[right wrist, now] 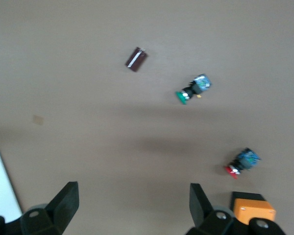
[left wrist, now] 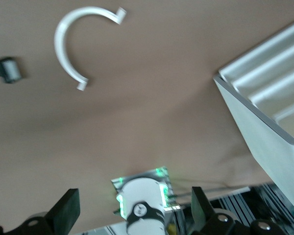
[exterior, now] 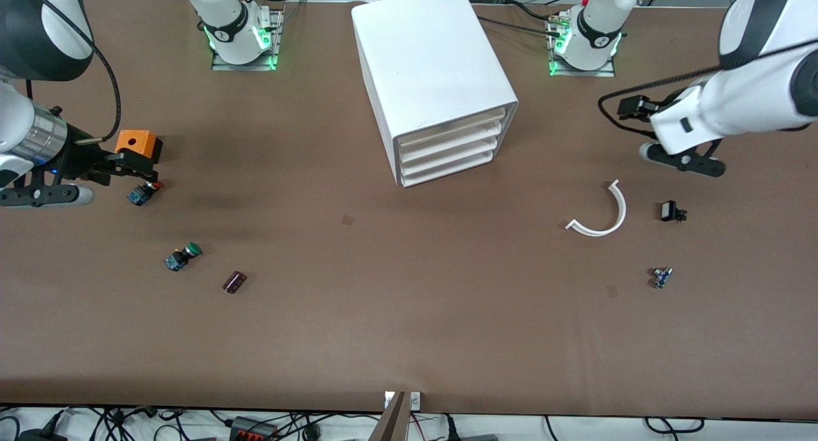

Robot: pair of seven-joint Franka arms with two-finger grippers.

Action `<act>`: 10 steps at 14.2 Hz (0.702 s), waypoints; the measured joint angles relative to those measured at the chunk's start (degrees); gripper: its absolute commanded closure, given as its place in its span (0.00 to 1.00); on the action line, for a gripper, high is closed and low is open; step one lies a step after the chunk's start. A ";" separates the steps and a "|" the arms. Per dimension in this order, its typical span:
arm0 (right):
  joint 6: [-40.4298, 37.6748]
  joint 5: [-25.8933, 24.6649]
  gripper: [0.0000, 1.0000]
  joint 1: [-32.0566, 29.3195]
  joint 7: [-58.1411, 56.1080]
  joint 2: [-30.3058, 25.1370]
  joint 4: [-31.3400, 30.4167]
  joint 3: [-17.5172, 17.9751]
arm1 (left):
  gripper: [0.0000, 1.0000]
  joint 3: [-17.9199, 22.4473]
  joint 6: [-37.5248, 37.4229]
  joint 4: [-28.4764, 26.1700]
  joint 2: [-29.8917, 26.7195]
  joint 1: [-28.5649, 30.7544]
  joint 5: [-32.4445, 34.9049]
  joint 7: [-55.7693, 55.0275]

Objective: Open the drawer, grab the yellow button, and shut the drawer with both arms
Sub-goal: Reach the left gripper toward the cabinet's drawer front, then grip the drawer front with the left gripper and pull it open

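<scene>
Nothing started: the drawer [exterior: 452, 125] sits shut. Left claw [left wrist: 132, 208] at three o'clock and right claw [right wrist: 130, 205] at nine hover spread, empty. Next, reach for the drawer front.

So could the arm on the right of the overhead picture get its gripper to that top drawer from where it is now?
Probably yes. The left gripper hangs open over bare table toward its own end, and nothing stands between it and the drawer, which is shut; the white curved piece lies nearer the camera, out of the path.
</scene>
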 measured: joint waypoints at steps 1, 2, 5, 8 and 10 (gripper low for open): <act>0.06 0.91 0.00 0.43 0.00 0.35 0.00 0.01 | 0.00 0.01 -0.70 0.06 1.86 0.07 -4.02 1.68; 0.32 1.15 0.00 1.20 0.00 0.85 0.01 0.02 | 0.00 0.06 -0.97 0.06 4.51 0.49 -10.77 4.52; 0.41 1.16 0.00 3.53 0.00 1.91 0.02 0.08 | 0.00 0.22 -0.96 -0.39 9.99 2.33 -25.58 12.02; 0.65 1.39 0.00 5.58 0.00 2.22 0.33 0.12 | 0.00 0.28 2.31 -5.35 12.72 3.53 -40.49 20.66; 0.68 1.54 0.00 6.12 0.00 2.36 1.07 0.12 | 0.00 0.23 7.08 -10.45 13.19 3.33 -48.10 28.99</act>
